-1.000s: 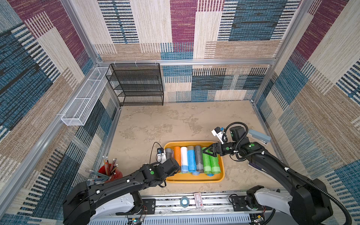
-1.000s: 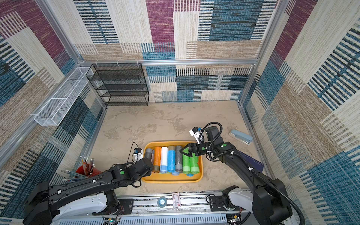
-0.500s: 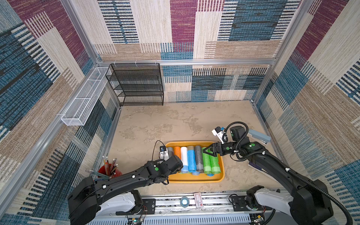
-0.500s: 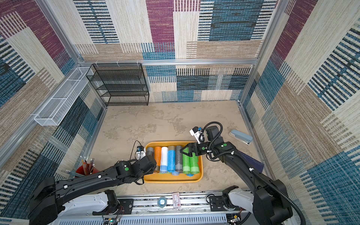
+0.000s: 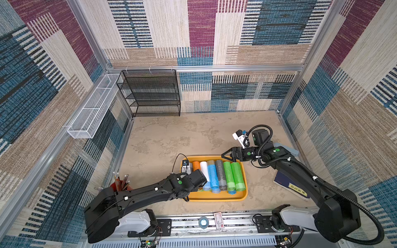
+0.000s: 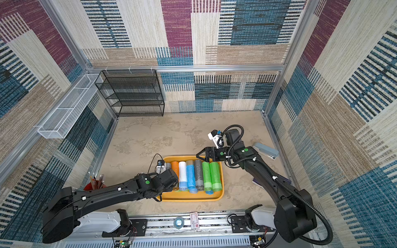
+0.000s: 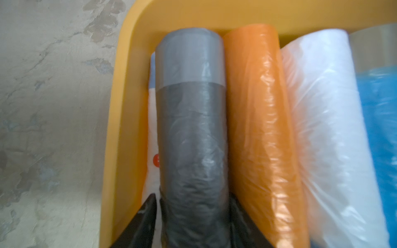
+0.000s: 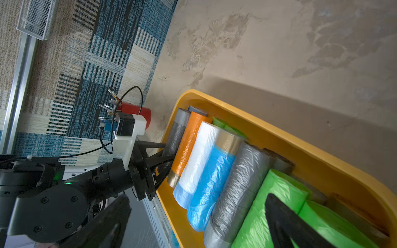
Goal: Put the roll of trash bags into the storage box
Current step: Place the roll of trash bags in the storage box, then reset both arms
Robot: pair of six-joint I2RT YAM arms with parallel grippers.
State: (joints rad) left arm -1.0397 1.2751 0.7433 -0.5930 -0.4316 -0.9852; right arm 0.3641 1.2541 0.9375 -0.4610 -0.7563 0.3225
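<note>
The desk (image 5: pixel 171 133) carries the storage box (image 5: pixel 217 198) near its front edge; in the box, rolls lie side by side; the dark grey roll of trash bags (image 7: pixel 191 118) lies at the row's left end, beside the box's short wall and touching the orange roll (image 7: pixel 257 107); the right hand (image 5: pixel 228 155) hangs over the box's far right corner, jaws wide apart, empty; the left hand (image 7: pixel 192 194) straddles that grey roll; whether its fingers press it I cannot tell.

Smooth plastic storage box (image 7: pixel 124 107); crinkled glossy film on the grey roll (image 7: pixel 191 128); matt mottled tabletop (image 7: pixel 53 107).
</note>
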